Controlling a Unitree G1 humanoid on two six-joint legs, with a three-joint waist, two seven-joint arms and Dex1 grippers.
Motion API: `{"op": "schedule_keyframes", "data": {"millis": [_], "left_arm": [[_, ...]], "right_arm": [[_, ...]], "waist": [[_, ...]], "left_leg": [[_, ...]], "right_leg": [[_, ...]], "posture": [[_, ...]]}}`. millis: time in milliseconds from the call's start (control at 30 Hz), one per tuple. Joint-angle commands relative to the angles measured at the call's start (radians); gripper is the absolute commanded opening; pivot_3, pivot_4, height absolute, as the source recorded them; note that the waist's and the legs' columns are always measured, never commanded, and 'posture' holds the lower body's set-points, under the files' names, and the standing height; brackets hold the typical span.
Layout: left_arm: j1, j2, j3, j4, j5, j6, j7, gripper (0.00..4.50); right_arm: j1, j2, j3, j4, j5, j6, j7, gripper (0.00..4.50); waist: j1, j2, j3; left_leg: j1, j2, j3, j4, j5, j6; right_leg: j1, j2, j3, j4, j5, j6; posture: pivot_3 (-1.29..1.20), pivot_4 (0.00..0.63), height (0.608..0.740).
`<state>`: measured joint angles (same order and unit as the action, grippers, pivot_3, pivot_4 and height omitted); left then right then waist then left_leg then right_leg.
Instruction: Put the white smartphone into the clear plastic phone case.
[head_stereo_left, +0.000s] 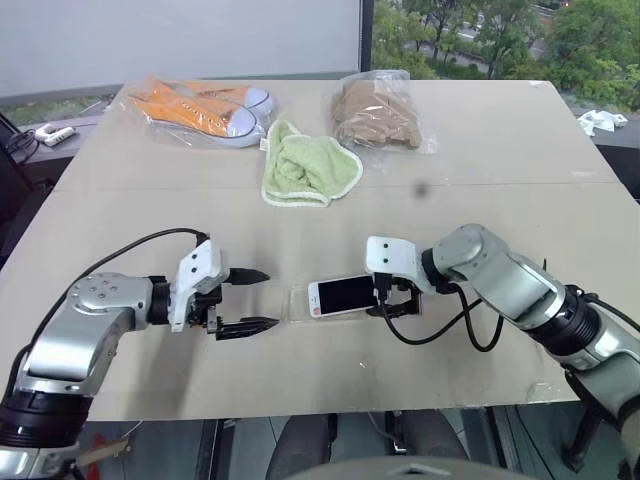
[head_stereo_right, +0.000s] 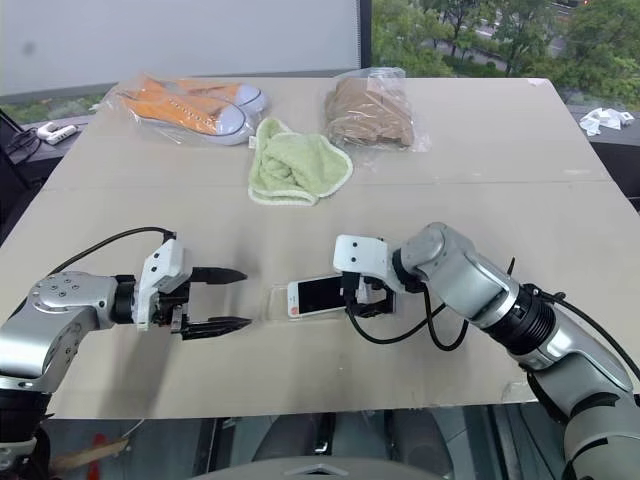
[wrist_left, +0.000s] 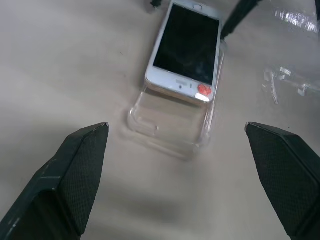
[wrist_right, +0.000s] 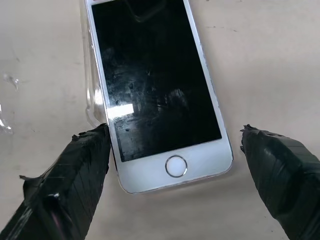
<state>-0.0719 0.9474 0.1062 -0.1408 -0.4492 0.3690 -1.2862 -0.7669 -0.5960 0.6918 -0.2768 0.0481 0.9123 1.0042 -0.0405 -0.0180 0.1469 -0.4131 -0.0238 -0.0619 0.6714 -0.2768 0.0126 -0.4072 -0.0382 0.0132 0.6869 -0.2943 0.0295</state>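
The white smartphone (head_stereo_left: 343, 295) lies screen up near the table's front, black glass with a white bezel (wrist_right: 155, 85). Its far end rests over the clear plastic phone case (wrist_left: 170, 125), which sticks out past the phone toward my left gripper. My right gripper (head_stereo_left: 392, 298) is open, and its fingers (wrist_right: 75, 170) stand on either side of the phone's home-button end. The case's edge (wrist_right: 92, 100) shows beside the phone. My left gripper (head_stereo_left: 250, 300) is open and empty, a short way from the case's free end, pointing at it.
At the back of the table (head_stereo_left: 520, 200) lie orange shoes in a clear bag (head_stereo_left: 200, 108), a green cloth (head_stereo_left: 305, 168) and a tan item in a clear bag (head_stereo_left: 375, 112). Both arms reach in across the table's front edge.
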Motion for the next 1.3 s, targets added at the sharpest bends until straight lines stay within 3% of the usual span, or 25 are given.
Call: {"op": "schedule_keyframes", "data": {"millis": [33,333,367,400,467,1000,1300], "left_arm": [[0.003,0.022,-0.003,0.013,0.029,-0.051,-0.024,4.5],[-0.026,0.025,-0.005,-0.048,0.018,0.014,-0.014,4.5],[-0.029,0.025,-0.004,-0.054,0.017,0.022,-0.012,4.5],[-0.033,0.025,-0.005,-0.06,0.016,0.031,-0.011,4.5],[-0.044,0.027,-0.009,-0.074,0.016,0.051,-0.007,4.5],[-0.091,0.006,-0.056,-0.041,0.041,0.031,-0.017,4.5],[-0.203,-0.083,-0.159,-0.023,0.117,0.004,0.064,4.5]], "right_arm": [[-0.006,-0.011,0.003,-0.012,-0.006,-0.019,0.023,4.45],[-0.005,-0.017,-0.003,-0.039,-0.004,-0.014,0.041,4.45],[-0.006,-0.016,-0.004,-0.04,-0.004,-0.013,0.04,3.94],[-0.007,-0.016,-0.005,-0.044,-0.004,-0.011,0.04,3.75],[-0.009,-0.018,-0.013,-0.062,0.002,-0.001,0.04,2.95],[-0.027,-0.011,-0.003,-0.19,0.034,0.247,-0.03,2.94],[-0.031,0.009,0.012,-0.182,0.055,0.265,-0.077,2.93]], "waist": [[0.0,0.0,0.0],[0.001,0.0,0.0],[0.001,0.0,0.0],[0.001,0.0,0.0],[0.001,0.0,0.0],[0.001,0.0,0.0],[0.001,0.0,0.0]], "left_leg": [[0.0,0.0,0.0,0.0,0.0,0.0],[0.0,0.0,0.0,0.0,0.0,0.0],[0.0,0.0,0.0,0.0,0.0,0.0],[0.0,0.0,0.0,0.0,0.0,0.0],[0.0,0.0,0.0,0.0,0.0,0.0],[0.0,0.0,0.0,0.0,0.0,0.0],[0.0,-0.001,0.0,0.001,0.0,0.0]], "right_leg": [[0.0,0.0,0.0,0.0,0.0,0.0],[0.0,0.0,0.0,0.0,0.0,0.0],[0.0,0.0,0.0,0.0,0.0,0.0],[0.0,0.0,0.0,0.0,0.0,0.0],[0.0,0.0,0.0,0.0,0.0,0.0],[0.0,0.0,0.0,0.001,0.0,0.0],[0.0,0.0,0.0,0.001,0.0,0.0]], "posture": [[0.0,0.15,0.74],[0.0,0.15,0.74],[0.0,0.15,0.74],[0.0,0.15,0.74],[0.0,0.15,0.74],[0.0,0.15,0.74],[0.0,0.15,0.74]]}}
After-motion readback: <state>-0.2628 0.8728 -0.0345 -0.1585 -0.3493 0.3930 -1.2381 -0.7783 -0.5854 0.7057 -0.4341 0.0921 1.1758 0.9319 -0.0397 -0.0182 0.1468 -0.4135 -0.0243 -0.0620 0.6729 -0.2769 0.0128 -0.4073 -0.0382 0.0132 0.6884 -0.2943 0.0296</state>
